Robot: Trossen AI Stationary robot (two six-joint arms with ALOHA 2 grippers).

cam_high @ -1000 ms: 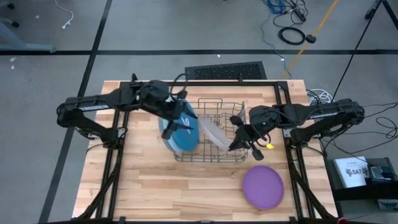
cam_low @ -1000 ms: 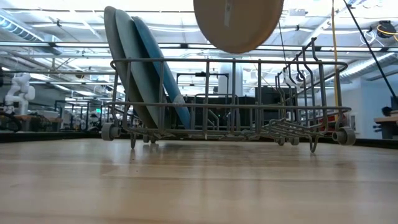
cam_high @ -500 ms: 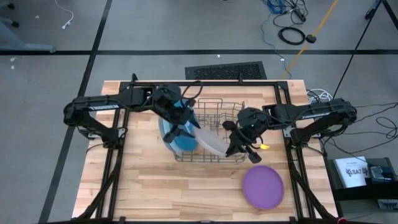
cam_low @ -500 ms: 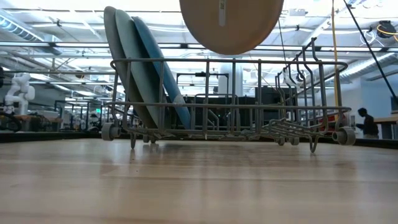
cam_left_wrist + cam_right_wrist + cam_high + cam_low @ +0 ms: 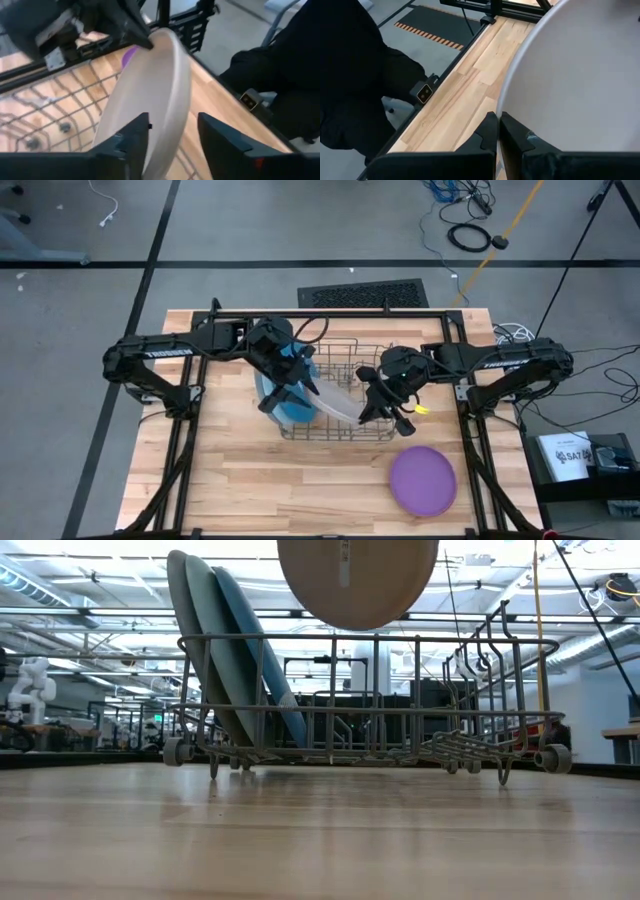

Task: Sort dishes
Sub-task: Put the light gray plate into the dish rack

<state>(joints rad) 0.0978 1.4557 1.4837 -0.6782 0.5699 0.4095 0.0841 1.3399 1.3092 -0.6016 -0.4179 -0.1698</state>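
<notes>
A beige-grey plate [image 5: 335, 395] hangs over the grey wire dish rack [image 5: 345, 345], clear of it in the low view [image 5: 358, 580]. My right gripper [image 5: 366, 408] is shut on its rim. My left gripper [image 5: 302, 385] is open at the plate's opposite rim, its fingers standing on either side of that edge [image 5: 172, 145] without touching. Three larger plates, grey and blue [image 5: 225, 650], stand on edge in the rack's left end. A purple plate [image 5: 422, 480] lies flat on the table near the front right. My right gripper pinches the beige-grey plate's rim [image 5: 512, 107] between its two fingers, on the side toward the table's right. The fingers come slanting down from the right. The plate is lifted clear above the rack and stands tilted on edge.
The rack [image 5: 400, 640] stands at the table's middle, with its right part holding no plates. Bare wooden table [image 5: 250, 480] lies in front of it. A black frame [image 5: 330, 312] runs along the table's far edge.
My right gripper has held the beige-grey plate roughly in place, above the rack. My left gripper has moved toward the plate until its open fingers stand around the plate's rim.
</notes>
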